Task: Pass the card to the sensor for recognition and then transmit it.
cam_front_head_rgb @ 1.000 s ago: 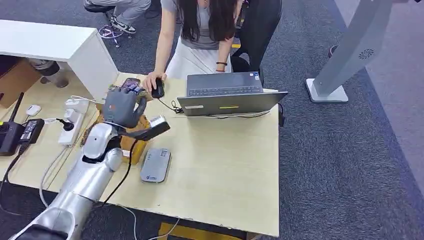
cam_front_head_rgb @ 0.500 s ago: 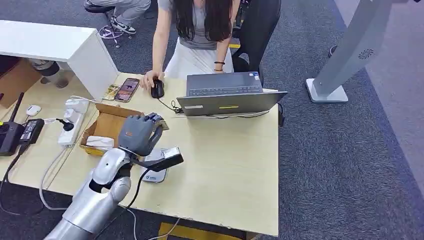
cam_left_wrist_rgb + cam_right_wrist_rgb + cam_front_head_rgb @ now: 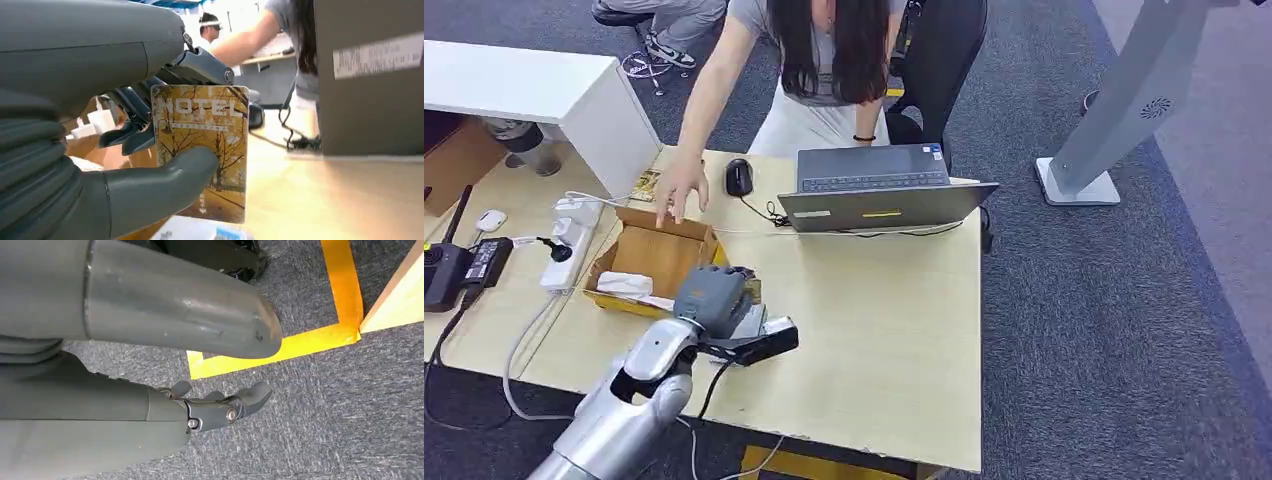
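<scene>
Over the sensor point(image 3: 742, 322), left hand point(image 3: 712, 296) pinches the card point(image 3: 202, 150) upright; right hand point(image 3: 220, 407) hangs empty, fingers apart.

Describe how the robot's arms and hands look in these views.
The left arm is a silver metallic tube with rounded joints; a black cable runs along it. The left hand is matte grey, with a ribbed cover, a thick grey thumb and darker fingers. The right hand matches: smooth grey shells and small silver screws.

light: bright, even indoor | shadows: soft | left wrist view: blown-out background, blurred edges
</scene>
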Motion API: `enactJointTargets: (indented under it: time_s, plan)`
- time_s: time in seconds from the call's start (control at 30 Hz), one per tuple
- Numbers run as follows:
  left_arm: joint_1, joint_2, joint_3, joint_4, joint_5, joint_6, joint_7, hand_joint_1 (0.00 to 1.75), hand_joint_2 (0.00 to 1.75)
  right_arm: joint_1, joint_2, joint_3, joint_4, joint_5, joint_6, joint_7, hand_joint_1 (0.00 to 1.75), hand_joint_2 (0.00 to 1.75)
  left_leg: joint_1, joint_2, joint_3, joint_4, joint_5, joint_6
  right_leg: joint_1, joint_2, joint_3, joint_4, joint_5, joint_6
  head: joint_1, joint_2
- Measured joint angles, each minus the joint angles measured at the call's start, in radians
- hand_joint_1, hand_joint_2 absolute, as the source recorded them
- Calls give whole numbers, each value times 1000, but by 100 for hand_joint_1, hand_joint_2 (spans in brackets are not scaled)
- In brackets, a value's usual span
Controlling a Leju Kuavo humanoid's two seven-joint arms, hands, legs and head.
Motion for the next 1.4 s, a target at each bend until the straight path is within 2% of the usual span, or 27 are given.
enactJointTargets:
  time_s: [0.4,0.77,0.83,0.97,1.0,1.13,1.3,1.4]
  plan:
    - [-4,-2,-32,60,-13,-33,44,175,175,1,0,-19,0,13,0,6,0,0,0,0,0,0,0,0,0,0,0,0,0,0,0,0]
    - [-72,-21,-46,103,-60,-9,103,175,175,1,0,-30,0,27,-3,14,0,0,0,0,0,0,1,0,0,0,0,0,0,0,0,0]
    - [-100,-27,-46,103,-66,23,108,175,175,1,0,-31,0,33,-3,16,0,0,0,0,0,0,1,0,0,0,0,0,0,0,0,0]
    - [-176,-39,-40,73,-93,224,111,175,175,0,0,-31,0,66,-6,29,0,0,0,-1,-1,0,1,0,0,-1,0,1,0,0,0,0]
    - [-202,-40,-35,67,-97,248,106,175,175,-1,0,-30,0,71,-6,33,0,0,0,-1,-1,0,1,0,0,-1,0,1,0,0,1,0]
    - [-251,-40,-14,59,-109,280,81,175,175,-2,0,-30,0,85,-6,41,0,0,0,0,0,0,1,0,0,0,0,1,0,0,0,0]
    - [-295,-40,18,65,-145,342,79,175,175,-9,0,-24,0,109,-6,54,0,0,1,0,0,0,1,0,0,-1,-1,1,0,0,0,0]
    - [-383,-40,51,143,-161,367,70,175,175,-20,3,-15,0,129,-6,69,0,0,0,0,0,0,1,-1,0,0,-1,2,1,-1,0,0]
